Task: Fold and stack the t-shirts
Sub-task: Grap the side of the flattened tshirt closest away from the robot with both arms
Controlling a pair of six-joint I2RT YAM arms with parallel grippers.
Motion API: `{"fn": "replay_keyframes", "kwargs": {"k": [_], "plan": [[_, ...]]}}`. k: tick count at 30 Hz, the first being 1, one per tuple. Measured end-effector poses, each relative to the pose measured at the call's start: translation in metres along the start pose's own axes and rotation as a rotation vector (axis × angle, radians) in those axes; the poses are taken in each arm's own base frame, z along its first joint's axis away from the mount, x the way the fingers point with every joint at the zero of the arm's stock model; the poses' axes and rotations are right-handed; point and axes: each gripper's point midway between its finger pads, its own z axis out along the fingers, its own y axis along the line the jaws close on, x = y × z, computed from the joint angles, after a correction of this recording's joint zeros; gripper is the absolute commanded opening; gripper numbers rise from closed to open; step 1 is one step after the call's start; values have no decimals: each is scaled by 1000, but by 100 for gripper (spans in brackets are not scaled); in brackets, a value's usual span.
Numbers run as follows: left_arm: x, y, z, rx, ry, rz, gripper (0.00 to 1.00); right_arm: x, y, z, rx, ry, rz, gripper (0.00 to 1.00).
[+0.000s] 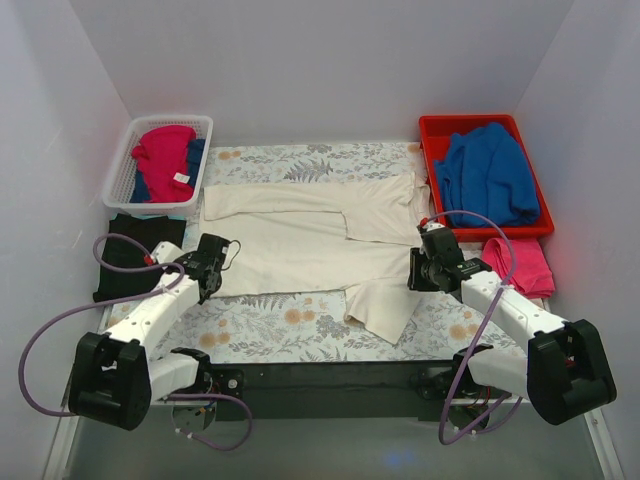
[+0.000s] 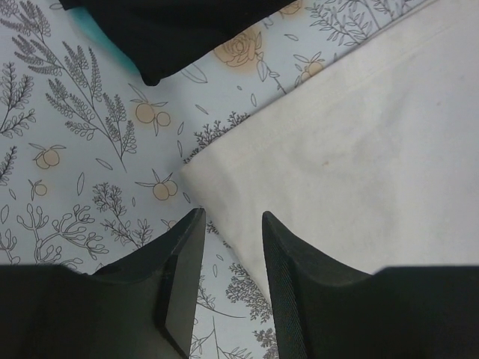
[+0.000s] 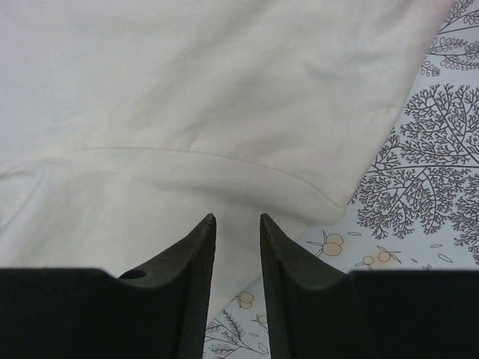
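Observation:
A large cream-white short-sleeved t-shirt [image 1: 300,245] lies, its far side and sleeve folded inward, across the middle of the floral tablecloth [image 1: 270,330]. A folded black t-shirt [image 1: 130,255] rests at the left. My left gripper [image 1: 222,262] hovers at the cream shirt's left edge. In the left wrist view it [image 2: 232,221] is open, with the cream corner [image 2: 359,164] running under the gap and the black shirt [image 2: 172,30] beyond. My right gripper [image 1: 415,268] is at the shirt's right side. In the right wrist view it [image 3: 238,218] is open above a cream fold [image 3: 187,90], gripping nothing.
A white basket [image 1: 125,170] holding red and blue clothes stands at the back left. A red bin [image 1: 435,135] with a blue garment sits at the back right. A pink cloth [image 1: 522,265] lies beside my right arm. White walls enclose three sides.

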Motion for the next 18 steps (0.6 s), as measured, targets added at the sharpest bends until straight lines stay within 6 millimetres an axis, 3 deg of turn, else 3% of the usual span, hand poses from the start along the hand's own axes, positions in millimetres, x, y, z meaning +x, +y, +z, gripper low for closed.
{"fn": "replay_keyframes", "kwargs": {"k": [14, 18], "plan": [[30, 25, 17, -123, 65, 9, 32, -1, 5, 3, -27, -2, -1, 36], [31, 25, 20, -139, 58, 16, 33, 1, 4, 3, -27, 2, -1, 36]]}}
